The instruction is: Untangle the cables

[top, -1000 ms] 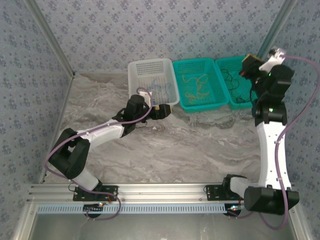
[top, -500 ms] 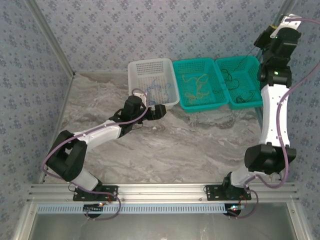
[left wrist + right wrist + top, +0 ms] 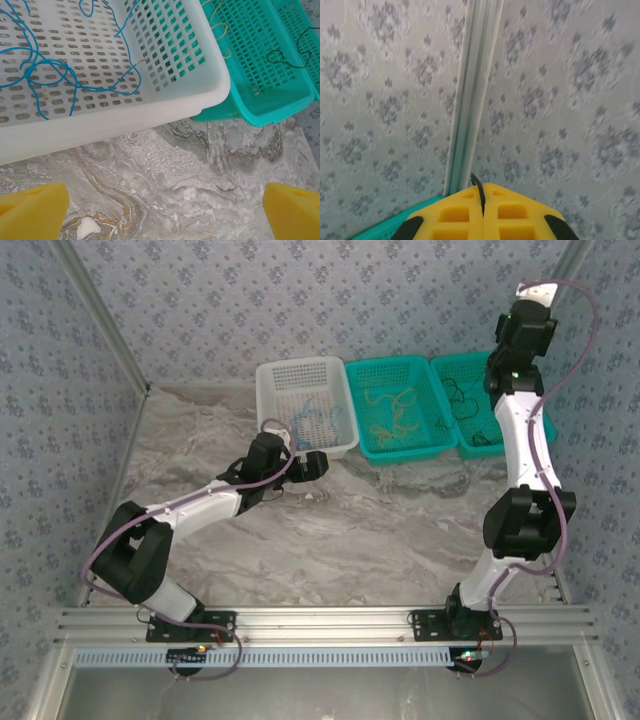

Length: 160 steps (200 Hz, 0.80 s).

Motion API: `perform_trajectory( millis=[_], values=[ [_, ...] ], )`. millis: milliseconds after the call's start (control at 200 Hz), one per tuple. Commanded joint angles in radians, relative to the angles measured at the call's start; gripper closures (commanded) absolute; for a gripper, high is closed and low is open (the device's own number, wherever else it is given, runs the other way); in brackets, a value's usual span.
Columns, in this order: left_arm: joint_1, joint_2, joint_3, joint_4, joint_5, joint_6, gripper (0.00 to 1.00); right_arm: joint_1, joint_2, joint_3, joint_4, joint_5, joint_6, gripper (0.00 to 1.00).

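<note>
The right gripper (image 3: 482, 189), clenched on a thin black cable (image 3: 478, 184), is held high in the far right corner, probably to draw that strand clear of the black cords (image 3: 465, 400) in the rightmost teal basket (image 3: 480, 448). The left gripper (image 3: 162, 212) hangs spread and empty just near of the white basket (image 3: 150, 115) holding the blue cables (image 3: 50, 75), with tan cables (image 3: 390, 410) in the middle teal basket (image 3: 410, 448); this looks like sorting by colour. No writing is legible.

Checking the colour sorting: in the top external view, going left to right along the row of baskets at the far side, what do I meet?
White basket with blue cables → middle teal basket with yellow-tan cables → right teal basket with black cables, partly behind the right arm.
</note>
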Motion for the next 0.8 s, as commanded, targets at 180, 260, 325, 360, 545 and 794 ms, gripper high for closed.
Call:
perform_trajectory(
  millis=[180,260,325,360,545,794],
  values=[
    [0.006,0.051,0.047,-0.013,0.013,-0.029,0.01,-0.01,0.028,0.232,-0.003,0.047,-0.14,1.0],
    [0.006,0.064,0.055,-0.014,0.018,-0.031,0.01,-0.015,0.042,0.217,-0.002,0.053,-0.165,1.0],
    [0.005,0.073,0.062,-0.015,0.022,-0.034,0.01,-0.018,0.057,0.198,-0.003,0.062,-0.177,1.0],
    [0.006,0.077,0.063,-0.014,0.025,-0.036,0.01,-0.02,0.068,0.192,-0.017,0.067,-0.18,1.0],
    [0.006,0.094,0.072,-0.017,0.031,-0.041,0.01,0.038,0.049,0.067,-0.004,0.08,-0.204,0.93],
    [0.005,0.11,0.07,-0.008,0.048,-0.052,0.01,0.086,0.103,-0.125,0.079,0.197,-0.211,0.99]
  ],
)
